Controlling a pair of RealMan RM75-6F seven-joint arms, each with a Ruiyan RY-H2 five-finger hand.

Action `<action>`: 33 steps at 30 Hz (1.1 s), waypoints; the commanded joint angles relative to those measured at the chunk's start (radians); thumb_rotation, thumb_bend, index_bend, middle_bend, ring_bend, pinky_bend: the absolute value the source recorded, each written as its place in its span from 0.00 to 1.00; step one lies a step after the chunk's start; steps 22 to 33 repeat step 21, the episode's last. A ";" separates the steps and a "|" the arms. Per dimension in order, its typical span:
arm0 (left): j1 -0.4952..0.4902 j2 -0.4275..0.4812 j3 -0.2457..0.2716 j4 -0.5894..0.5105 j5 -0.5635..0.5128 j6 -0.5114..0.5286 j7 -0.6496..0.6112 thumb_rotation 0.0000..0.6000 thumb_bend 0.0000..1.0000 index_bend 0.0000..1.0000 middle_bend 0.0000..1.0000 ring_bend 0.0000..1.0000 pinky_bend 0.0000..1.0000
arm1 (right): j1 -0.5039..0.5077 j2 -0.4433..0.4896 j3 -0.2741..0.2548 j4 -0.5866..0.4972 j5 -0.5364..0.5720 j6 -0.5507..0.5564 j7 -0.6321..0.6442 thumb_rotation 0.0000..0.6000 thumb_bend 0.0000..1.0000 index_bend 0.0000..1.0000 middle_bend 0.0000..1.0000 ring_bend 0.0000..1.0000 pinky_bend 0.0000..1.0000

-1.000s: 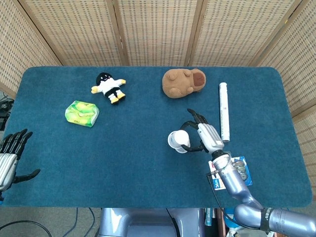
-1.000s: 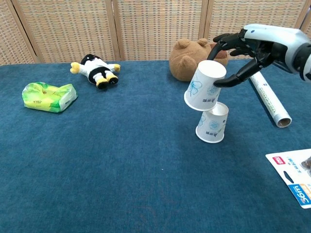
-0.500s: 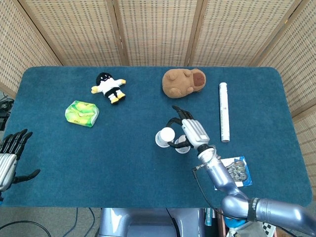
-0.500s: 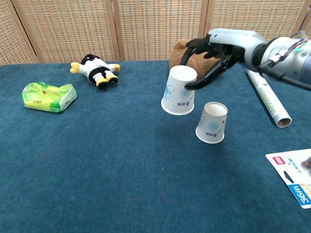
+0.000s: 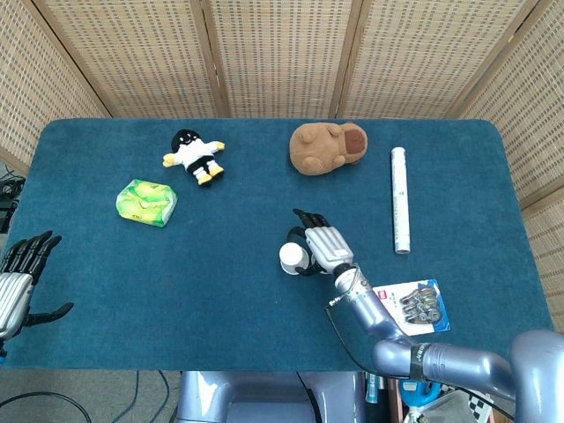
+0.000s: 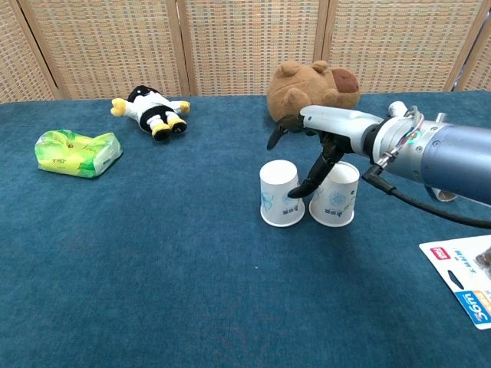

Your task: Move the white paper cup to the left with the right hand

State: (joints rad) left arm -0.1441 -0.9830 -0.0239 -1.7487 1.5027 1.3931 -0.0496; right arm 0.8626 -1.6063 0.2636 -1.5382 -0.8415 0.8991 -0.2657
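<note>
The right hand [image 6: 322,142] holds the cup [image 6: 281,193] on the table, and letting go carelessly could topple the second cup [image 6: 335,194] just right of it.

Second cup [image 6: 334,195] hidden under right hand [image 5: 319,248] in head view — left hand [image 5: 19,284] cut by frame edge.
</note>
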 commanded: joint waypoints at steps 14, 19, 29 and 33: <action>0.004 -0.005 -0.002 -0.002 0.006 0.019 0.010 1.00 0.17 0.00 0.00 0.00 0.00 | -0.226 0.354 -0.156 -0.226 -0.489 0.242 0.096 1.00 0.02 0.02 0.00 0.00 0.00; 0.006 -0.006 0.000 0.000 0.004 0.018 0.012 1.00 0.17 0.00 0.00 0.00 0.00 | -0.345 0.410 -0.254 -0.152 -0.670 0.409 0.120 1.00 0.00 0.01 0.00 0.00 0.00; 0.012 -0.007 0.001 -0.002 0.010 0.032 0.017 1.00 0.17 0.00 0.00 0.00 0.00 | -0.400 0.426 -0.281 -0.137 -0.688 0.470 0.122 1.00 0.00 0.00 0.00 0.00 0.00; 0.012 -0.007 0.001 -0.002 0.010 0.032 0.017 1.00 0.17 0.00 0.00 0.00 0.00 | -0.400 0.426 -0.281 -0.137 -0.688 0.470 0.122 1.00 0.00 0.00 0.00 0.00 0.00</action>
